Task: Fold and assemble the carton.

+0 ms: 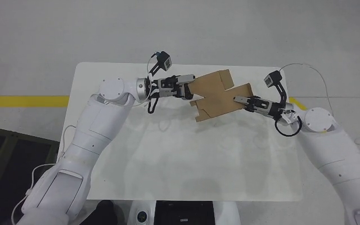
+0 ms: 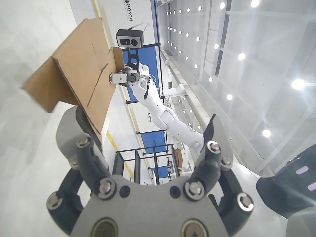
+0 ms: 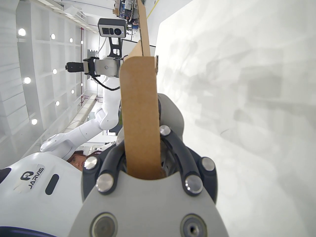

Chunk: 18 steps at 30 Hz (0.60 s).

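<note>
The brown carton (image 1: 218, 94), a partly folded cardboard blank, is held up over the far middle of the white table (image 1: 169, 163). My right gripper (image 1: 239, 100) is shut on its right-hand flap; in the right wrist view that flap (image 3: 139, 99) runs straight down between the fingers (image 3: 172, 114). My left gripper (image 1: 190, 88) stands open at the carton's left edge. In the left wrist view one finger (image 2: 81, 129) lies against the carton (image 2: 81, 75) while the other finger (image 2: 213, 134) stands far off in the air. The right gripper (image 2: 116, 78) shows at the carton's far edge.
The table's near half is bare white surface. A yellow floor line (image 1: 34, 101) runs beyond the table's left edge. A thin cable (image 1: 306, 68) loops above the right arm.
</note>
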Motion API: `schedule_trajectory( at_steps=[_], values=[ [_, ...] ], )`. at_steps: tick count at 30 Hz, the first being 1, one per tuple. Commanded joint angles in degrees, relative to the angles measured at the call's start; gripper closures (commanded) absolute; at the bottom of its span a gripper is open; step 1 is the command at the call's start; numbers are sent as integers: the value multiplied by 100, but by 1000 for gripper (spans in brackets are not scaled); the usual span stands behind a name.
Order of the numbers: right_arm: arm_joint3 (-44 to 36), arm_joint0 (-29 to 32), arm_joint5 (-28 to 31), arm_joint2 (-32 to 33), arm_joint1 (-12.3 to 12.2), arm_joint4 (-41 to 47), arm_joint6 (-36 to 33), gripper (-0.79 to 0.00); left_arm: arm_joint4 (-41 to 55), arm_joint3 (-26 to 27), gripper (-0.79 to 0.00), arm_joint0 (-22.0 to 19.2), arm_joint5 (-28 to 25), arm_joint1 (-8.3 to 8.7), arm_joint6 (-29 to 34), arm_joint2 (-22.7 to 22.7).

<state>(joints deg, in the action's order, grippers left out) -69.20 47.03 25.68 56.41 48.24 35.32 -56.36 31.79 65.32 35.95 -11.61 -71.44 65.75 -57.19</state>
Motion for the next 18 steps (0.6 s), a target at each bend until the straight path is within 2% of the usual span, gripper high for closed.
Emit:
schedule_trajectory(
  at_steps=[1, 10, 18],
  values=[
    [4, 20, 8, 30, 8, -13, -10, 0, -30, 60, -785, 32, 32, 8, 14, -15],
    [-144, 77, -30, 96, 62, -134, -63, 0, -108, 160, -785, 89, 52, 13, -190, -85],
    [-214, 74, -57, 147, 120, -196, -111, 0, -234, -82, -785, -9, -12, -38, -474, -19]
  ],
)
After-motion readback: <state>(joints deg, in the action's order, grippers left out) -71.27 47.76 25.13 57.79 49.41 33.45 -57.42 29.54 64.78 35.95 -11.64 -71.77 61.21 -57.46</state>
